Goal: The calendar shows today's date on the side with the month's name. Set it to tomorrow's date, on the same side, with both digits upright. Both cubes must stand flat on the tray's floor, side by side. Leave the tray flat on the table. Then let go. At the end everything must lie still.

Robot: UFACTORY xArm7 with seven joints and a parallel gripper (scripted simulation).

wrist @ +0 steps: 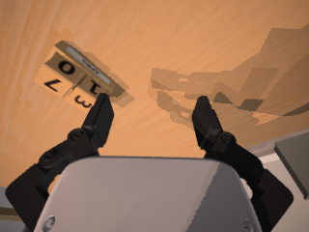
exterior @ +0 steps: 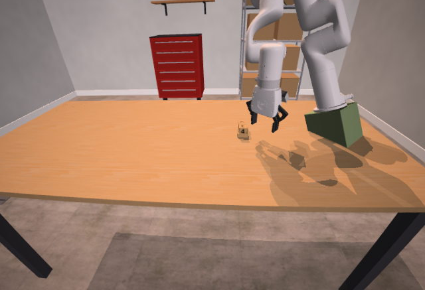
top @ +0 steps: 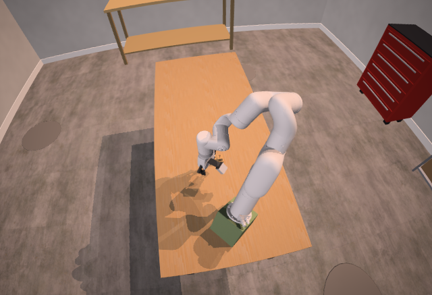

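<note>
At ten o'clock in the wrist view, the calendar [top: 219, 158] [exterior: 242, 136] [wrist: 89, 66] apparently reads 10; the wide, empty pincer [top: 201, 170] [exterior: 263, 127] [wrist: 153, 104] should next reach the 0 cube [wrist: 66, 67] for turning to 1.

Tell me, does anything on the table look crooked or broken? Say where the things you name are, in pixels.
Nothing looks broken or spilled. The little calendar [exterior: 242, 135] [wrist: 77, 77] sits upright, its two numbered blocks side by side. The robot's open fingers [top: 210, 168] [exterior: 263, 126] hang beside it, holding nothing.

The open hand [wrist: 153, 104] hung above the desk [wrist: 145, 29]. Near its left-hand finger in the view, two cubes showing 0, 7, 1 and 3 sat side by side in the tray [wrist: 92, 66] marked April.
</note>
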